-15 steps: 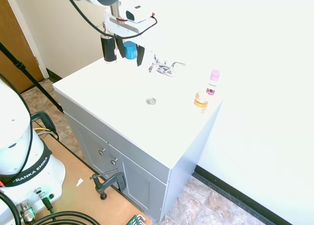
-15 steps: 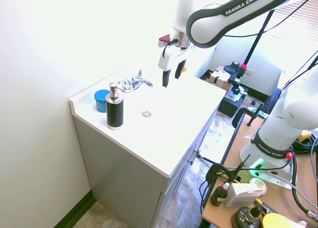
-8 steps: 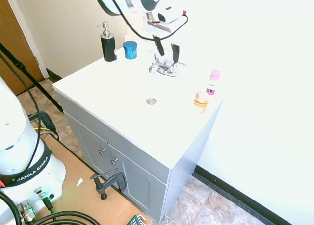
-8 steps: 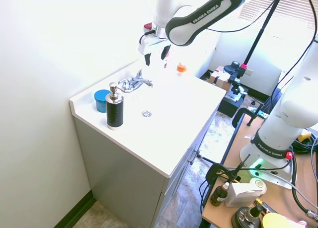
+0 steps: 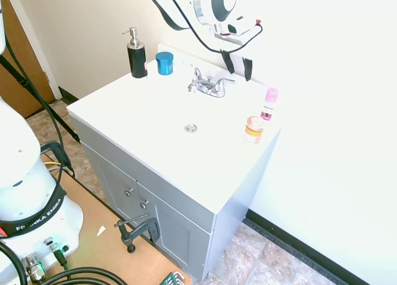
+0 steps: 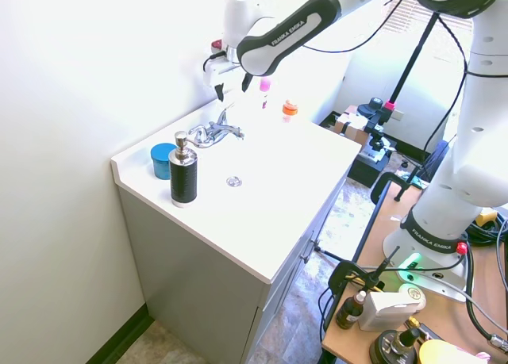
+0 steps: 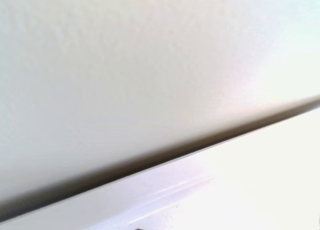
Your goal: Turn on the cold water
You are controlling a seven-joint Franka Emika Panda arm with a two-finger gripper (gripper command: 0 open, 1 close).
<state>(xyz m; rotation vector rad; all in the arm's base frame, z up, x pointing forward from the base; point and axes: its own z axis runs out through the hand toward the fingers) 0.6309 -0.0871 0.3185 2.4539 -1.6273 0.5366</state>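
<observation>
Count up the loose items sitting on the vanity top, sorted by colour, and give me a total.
Black soap dispenser: 1
Blue jar: 1
Pink-capped bottle: 1
Orange-lidded container: 1
Total: 4

I see strong daylight washing out the white vanity countertop (image 5: 155, 111) and the pale wall (image 7: 125, 64); my wrist view is soft and blurred.
</observation>
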